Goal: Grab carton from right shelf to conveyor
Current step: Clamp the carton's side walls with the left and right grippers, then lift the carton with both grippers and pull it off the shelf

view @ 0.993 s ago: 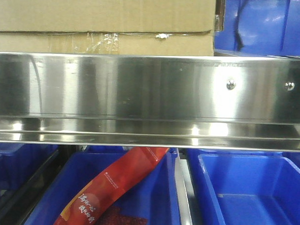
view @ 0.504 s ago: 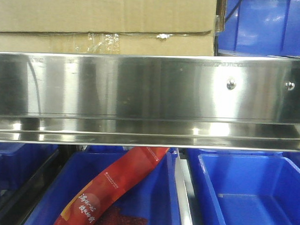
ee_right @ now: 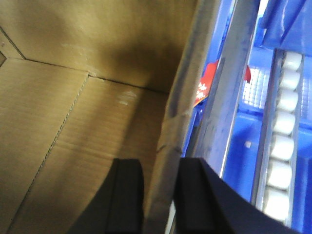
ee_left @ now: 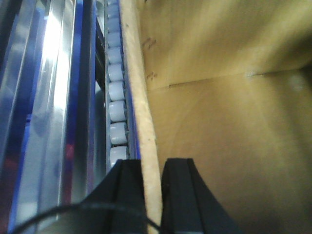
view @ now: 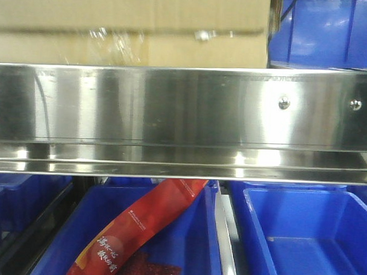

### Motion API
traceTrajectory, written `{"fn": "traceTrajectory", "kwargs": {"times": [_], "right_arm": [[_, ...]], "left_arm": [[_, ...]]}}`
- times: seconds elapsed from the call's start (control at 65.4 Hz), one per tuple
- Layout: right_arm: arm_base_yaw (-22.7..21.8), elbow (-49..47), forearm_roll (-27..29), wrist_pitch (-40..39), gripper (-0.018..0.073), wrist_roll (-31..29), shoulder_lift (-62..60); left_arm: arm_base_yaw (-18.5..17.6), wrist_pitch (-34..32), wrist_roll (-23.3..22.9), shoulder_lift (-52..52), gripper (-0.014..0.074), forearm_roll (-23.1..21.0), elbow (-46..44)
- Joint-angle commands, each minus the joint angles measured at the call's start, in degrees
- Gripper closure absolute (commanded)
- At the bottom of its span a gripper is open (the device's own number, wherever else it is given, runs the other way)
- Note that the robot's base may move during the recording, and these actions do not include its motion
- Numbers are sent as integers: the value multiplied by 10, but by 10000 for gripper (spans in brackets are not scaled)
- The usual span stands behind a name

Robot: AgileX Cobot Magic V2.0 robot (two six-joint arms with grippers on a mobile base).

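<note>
Front view: you have one carton [view: 133,27] showing above and behind the front rail of the right shelf [view: 172,107], which carries two screw heads [view: 283,103]. Below the rail are two open blue bins [view: 300,238], with one red packet [view: 138,232] in the left one.

Left wrist view: the left gripper [ee_left: 153,168] has its two black fingers pinching the carton's wall, one on each side, beside one row of white rollers [ee_left: 117,112].

Right wrist view: the right gripper [ee_right: 161,170] pinches the carton's other wall the same way.

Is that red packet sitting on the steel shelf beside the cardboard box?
No, the red packet leans in a blue bin below the right shelf; the carton sits above.
</note>
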Motion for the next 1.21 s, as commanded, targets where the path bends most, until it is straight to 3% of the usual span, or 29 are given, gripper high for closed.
{"fn": "traceTrajectory", "kwargs": {"times": [0.0,0.153,0.428,0.795,1.024,1.192], "right_arm": [[-5,-5,-13,-21,631,-3,-56],[-5,-5,-13,-21,631,-3,-116],[7,14,-14,-21,631,-3,-195],[90,206,-23,-21,631,-3,-282],[107,261,-35,-24,631,23,-321],[107,261,-37,-36,631,22,-323]], "left_arm": [[1,-6,0,-19,610,-5,-47],[1,-6,-14,-51,610,-28,-88],[0,-6,-24,-128,610,-73,-53],[-76,-6,-25,-224,610,-67,143],[-119,-6,-44,-240,610,-39,159],[-120,-6,-44,-240,610,-37,159]]}}
